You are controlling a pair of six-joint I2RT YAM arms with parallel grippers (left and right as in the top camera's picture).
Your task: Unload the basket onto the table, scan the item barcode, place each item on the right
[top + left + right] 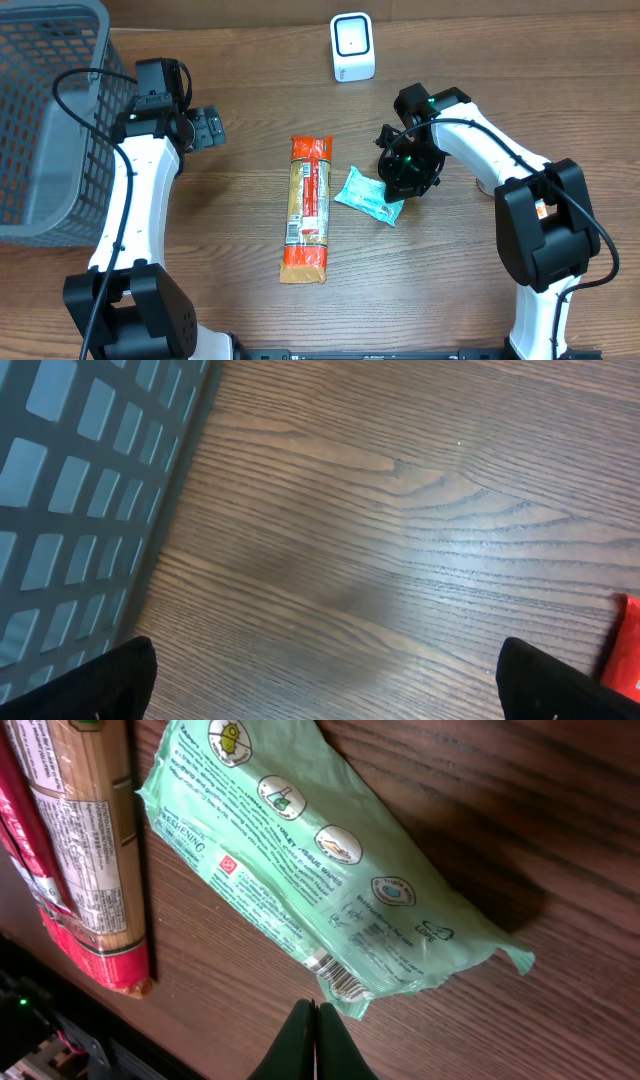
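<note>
overhead surroundings: grey basket (40, 120) at the left table edge; white scanner (352, 47) at the far edge, well apart from the goods; long red packet (307, 208) lies mid-table.
green pouch (368, 195): flat on the wood just right of the long red packet, barcode (335, 978) showing on top at one corner.
left gripper (205, 128): beside the basket, fingers spread wide, empty over bare wood.
right gripper (315, 1040): arm bent inward over the pouch's right end, fingers pinched together, holding nothing, tips just beside the barcode corner.
</note>
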